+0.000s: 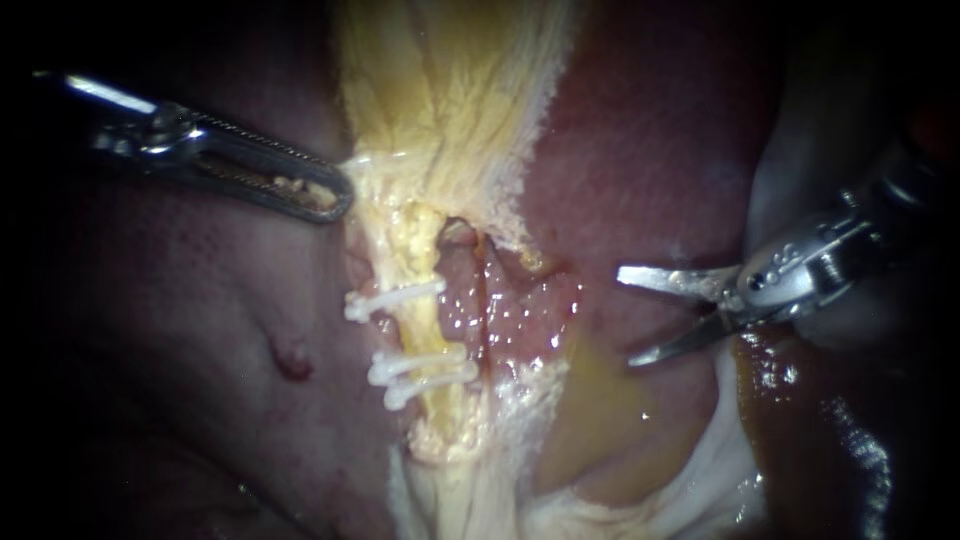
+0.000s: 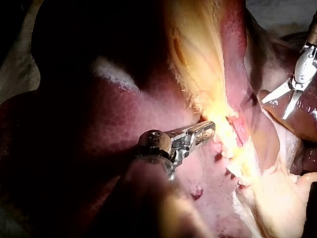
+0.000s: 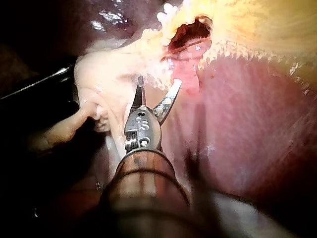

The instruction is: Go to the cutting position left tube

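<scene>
A pale yellow tube (image 1: 418, 335) runs down the middle of the endoscope view, crossed by three white clips (image 1: 395, 298): one higher, two close together below. To its right lies wet pink tissue (image 1: 500, 305). My right instrument (image 1: 627, 316) has two thin blades standing open, well to the right of the clips over the liver and touching nothing. My left instrument (image 1: 335, 195) comes from the upper left, its jaws shut on the edge of the yellow fatty tissue (image 1: 440, 110) above the clips. In the right wrist view the open blades (image 3: 159, 82) point toward the dissected hollow (image 3: 190, 29).
Dark red liver (image 1: 180, 300) fills the left side, with a small red bump (image 1: 290, 360). Yellow-green tissue (image 1: 600, 410) and white membrane (image 1: 700, 480) lie under the right blades. In the left wrist view my right instrument (image 2: 274, 109) hangs beyond the left jaws (image 2: 207, 130).
</scene>
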Motion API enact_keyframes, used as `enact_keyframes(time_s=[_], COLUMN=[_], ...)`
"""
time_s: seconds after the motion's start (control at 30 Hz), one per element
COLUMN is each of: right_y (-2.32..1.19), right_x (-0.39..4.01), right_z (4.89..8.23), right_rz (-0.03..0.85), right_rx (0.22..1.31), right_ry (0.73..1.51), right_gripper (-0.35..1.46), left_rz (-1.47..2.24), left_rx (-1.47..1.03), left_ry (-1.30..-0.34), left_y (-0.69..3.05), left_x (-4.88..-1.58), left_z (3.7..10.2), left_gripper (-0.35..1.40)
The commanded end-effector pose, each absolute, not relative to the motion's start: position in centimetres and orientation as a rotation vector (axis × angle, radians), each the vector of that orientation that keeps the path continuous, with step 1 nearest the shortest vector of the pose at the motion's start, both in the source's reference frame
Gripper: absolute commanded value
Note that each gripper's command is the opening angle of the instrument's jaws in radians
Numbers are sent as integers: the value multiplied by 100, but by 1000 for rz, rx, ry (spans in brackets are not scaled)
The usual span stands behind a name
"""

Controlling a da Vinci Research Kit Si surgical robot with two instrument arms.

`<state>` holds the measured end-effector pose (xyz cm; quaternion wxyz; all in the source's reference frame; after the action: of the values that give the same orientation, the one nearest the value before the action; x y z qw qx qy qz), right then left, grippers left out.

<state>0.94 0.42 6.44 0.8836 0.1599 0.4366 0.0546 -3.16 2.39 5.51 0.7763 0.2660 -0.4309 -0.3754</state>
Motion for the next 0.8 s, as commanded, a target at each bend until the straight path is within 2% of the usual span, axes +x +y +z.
enact_keyframes(time_s=[0.03, 0.47, 0.8], right_y=[41, 14, -1], right_x=[98, 160, 189], right_z=[645, 653, 670], right_rz=[120, 130, 126], right_rx=[343, 424, 462], right_ry=[911, 940, 944], right_gripper=[144, 144, 144], left_rz=[-812, -809, -808], left_rx=[576, 579, 581], left_ry=[-932, -932, -932], left_y=[239, 238, 238], left_x=[-317, -326, -328], left_z=[552, 560, 560], left_gripper=[-35, -35, -35])
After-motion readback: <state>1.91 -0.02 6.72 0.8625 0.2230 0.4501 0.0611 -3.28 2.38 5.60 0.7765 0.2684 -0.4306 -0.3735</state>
